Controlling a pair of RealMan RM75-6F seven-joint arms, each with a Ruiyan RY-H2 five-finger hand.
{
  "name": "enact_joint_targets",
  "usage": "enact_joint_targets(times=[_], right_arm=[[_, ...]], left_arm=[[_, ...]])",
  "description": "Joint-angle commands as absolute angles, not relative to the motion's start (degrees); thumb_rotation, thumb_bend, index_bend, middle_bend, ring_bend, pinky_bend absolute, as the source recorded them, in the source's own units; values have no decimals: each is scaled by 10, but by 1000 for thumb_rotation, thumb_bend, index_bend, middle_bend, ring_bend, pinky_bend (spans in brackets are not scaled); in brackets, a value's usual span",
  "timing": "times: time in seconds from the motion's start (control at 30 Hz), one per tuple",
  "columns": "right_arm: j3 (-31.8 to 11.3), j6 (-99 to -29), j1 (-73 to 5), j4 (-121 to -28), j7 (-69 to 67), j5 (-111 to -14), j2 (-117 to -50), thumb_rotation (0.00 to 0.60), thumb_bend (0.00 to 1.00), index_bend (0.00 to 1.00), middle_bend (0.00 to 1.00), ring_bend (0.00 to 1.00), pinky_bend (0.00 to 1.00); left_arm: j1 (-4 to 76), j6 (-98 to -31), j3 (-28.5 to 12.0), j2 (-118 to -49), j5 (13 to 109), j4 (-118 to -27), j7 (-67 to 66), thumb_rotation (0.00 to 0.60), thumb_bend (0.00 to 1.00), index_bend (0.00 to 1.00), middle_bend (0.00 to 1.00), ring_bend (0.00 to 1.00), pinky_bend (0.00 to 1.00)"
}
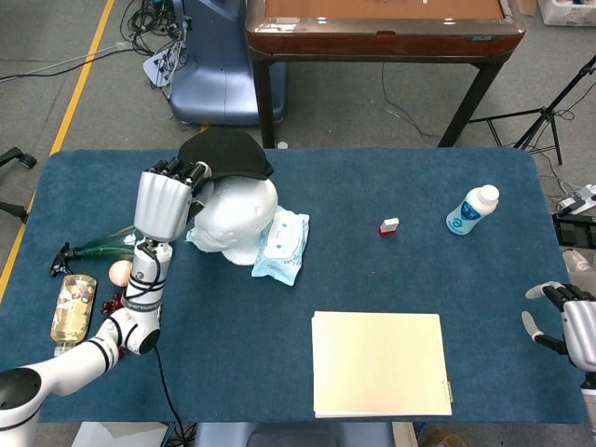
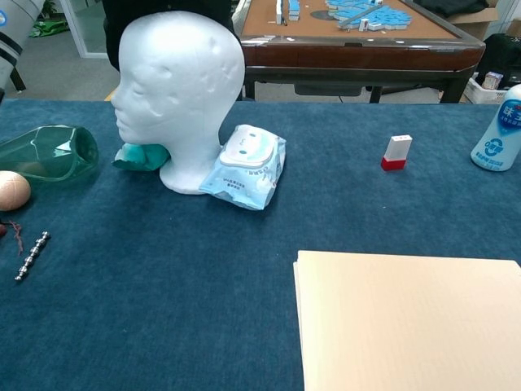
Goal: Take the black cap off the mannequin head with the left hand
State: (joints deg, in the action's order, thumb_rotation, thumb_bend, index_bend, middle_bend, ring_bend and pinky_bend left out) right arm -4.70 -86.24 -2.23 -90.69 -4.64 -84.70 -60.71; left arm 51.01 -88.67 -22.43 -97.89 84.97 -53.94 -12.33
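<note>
The white foam mannequin head [image 1: 237, 223] [image 2: 179, 90] stands upright on the blue table, facing left. The black cap [image 1: 228, 154] [image 2: 155, 10] is raised off its crown and shifted toward the back, so the bare top of the head shows. My left hand [image 1: 166, 200] grips the cap's front edge beside the head's face. My right hand [image 1: 568, 326] is held above the table's right front edge, fingers apart, holding nothing.
A blue wipes pack [image 1: 281, 247] [image 2: 247, 167] leans on the head's right side. A teal cloth [image 2: 142, 155], green spray bottle [image 2: 45, 155], egg [image 2: 12, 190] and bottle [image 1: 73, 312] lie left. Cream folder [image 1: 380, 363], small red-white block [image 1: 388, 226] and white bottle [image 1: 470, 209] lie right.
</note>
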Motion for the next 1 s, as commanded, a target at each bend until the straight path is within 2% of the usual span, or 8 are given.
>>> enact_joint_targets(times=[0.03, 0.23, 0.43, 0.8, 1.0], right_arm=[[-47, -863, -22, -906, -47, -847, -607, 600, 355, 443, 437, 376, 454], [-47, -863, -22, -907, -47, -848, -607, 600, 355, 444, 437, 376, 454], [-46, -863, -22, -907, -45, -848, -608, 600, 355, 444, 437, 375, 454], [-47, -859, -24, -909, -37, -844, -609, 600, 355, 444, 437, 375, 454], [-47, -857, -25, -909, -33, -842, -611, 600, 355, 444, 437, 376, 454]], left_arm=[[513, -881, -231, -975, 840, -531, -126, 600, 444, 586, 716, 610, 775], [506, -885, -222, -960, 842, -508, -129, 600, 444, 586, 715, 610, 775], [492, -897, -195, -944, 861, -461, -110, 600, 444, 586, 715, 610, 775], [458, -930, -151, -976, 877, -269, 12, 600, 444, 582, 716, 610, 775], [422, -939, -123, -1002, 879, -198, 54, 600, 444, 582, 716, 610, 775]])
